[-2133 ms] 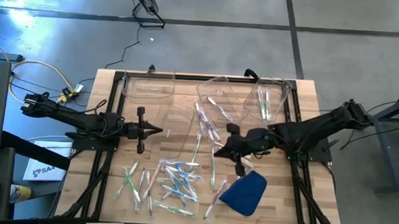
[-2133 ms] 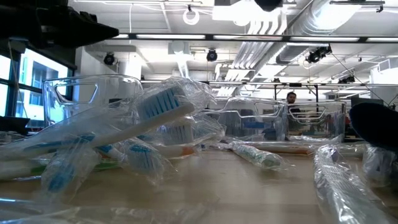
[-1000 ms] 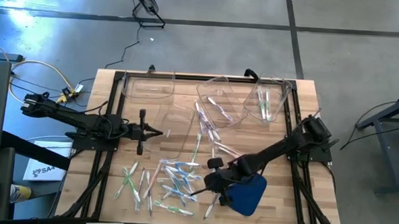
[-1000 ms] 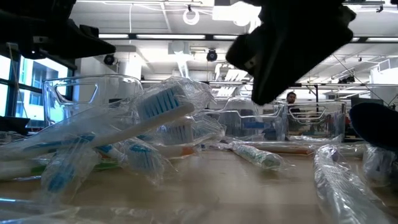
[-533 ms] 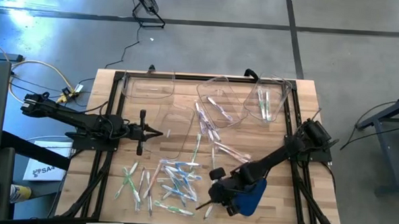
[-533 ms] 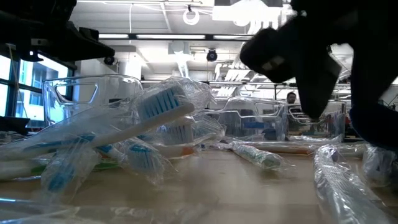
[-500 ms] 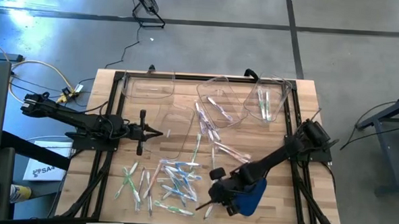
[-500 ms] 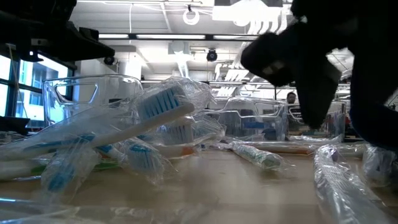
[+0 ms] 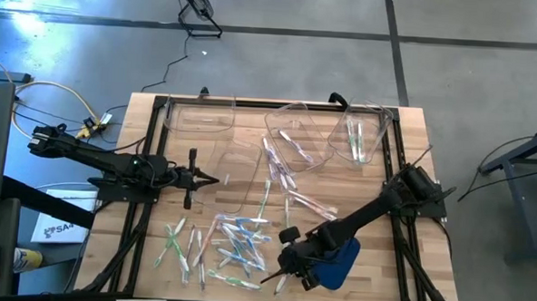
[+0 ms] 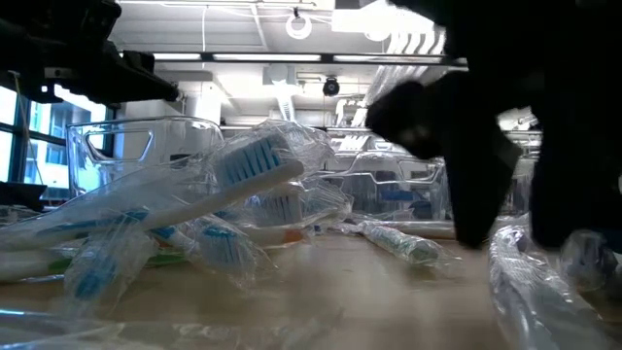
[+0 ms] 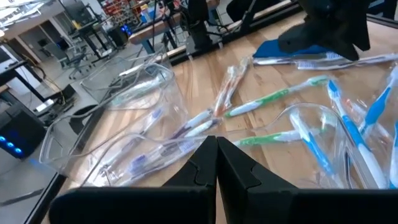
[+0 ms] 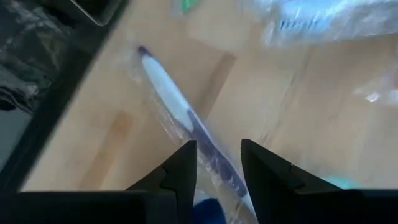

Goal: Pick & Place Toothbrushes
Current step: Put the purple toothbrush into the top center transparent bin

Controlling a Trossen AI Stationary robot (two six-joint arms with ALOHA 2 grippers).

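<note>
Many wrapped toothbrushes [image 9: 232, 247] lie loose on the wooden table, most of them in a heap near its near edge. One with a white and purple handle [image 12: 177, 109] lies flat beside the blue cloth [image 9: 338, 262]. My right gripper [image 12: 217, 163] slants down over it, open, one finger on either side of the handle; I see no touch. In the low view that gripper [image 10: 486, 156] is a dark shape close above the table. My left gripper [image 9: 215, 177] hangs shut over the table's left half, holding nothing.
Three clear plastic bins [image 9: 202, 120] [image 9: 296, 134] [image 9: 360, 132] stand along the far edge, two of them with brushes inside. A fourth bin [image 9: 240, 178] sits in front of my left gripper. The table's black frame rail [image 12: 56, 93] runs close by my right gripper.
My right gripper has gone toward the table's near edge and down, ending low over the purple-handled toothbrush next to the blue cloth. The toothbrushes have not moved.
</note>
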